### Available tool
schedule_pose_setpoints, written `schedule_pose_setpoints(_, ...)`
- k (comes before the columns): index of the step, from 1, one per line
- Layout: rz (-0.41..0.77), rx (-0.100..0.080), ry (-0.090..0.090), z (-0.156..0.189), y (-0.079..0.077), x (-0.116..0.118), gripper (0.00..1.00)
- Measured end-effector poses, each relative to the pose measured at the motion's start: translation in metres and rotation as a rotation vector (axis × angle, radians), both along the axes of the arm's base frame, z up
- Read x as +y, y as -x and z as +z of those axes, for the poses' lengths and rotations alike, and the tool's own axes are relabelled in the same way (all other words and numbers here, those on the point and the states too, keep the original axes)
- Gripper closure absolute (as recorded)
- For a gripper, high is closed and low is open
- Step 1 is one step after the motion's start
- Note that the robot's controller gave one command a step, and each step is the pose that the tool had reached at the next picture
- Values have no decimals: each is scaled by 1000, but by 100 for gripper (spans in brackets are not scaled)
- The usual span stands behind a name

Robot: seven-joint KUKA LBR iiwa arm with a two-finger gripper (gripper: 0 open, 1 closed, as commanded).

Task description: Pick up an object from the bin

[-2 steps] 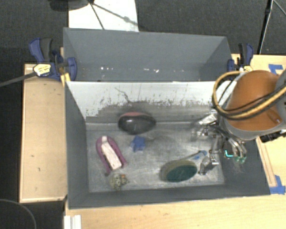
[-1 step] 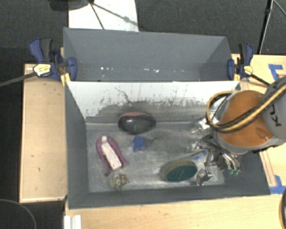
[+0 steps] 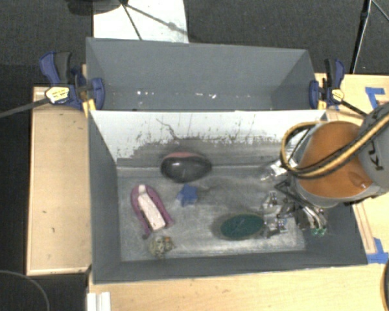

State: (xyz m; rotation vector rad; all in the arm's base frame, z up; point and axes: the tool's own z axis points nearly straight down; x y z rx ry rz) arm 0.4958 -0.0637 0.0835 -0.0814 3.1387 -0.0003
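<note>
Gripper [image 3: 277, 218] sat beside the flat green disc [image 3: 241, 226], lower right.
Its grip could not be told; so flat a disc could slip sideways.

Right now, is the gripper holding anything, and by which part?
It cannot be told. The gripper is down at the right end of the flat dark green oval at the front of the bin; a hold is not visible.
</note>
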Motion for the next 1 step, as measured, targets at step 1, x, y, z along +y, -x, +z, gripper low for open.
schedule_pose_setpoints(1, 120, -10, 2, 234, 4, -11, 100)
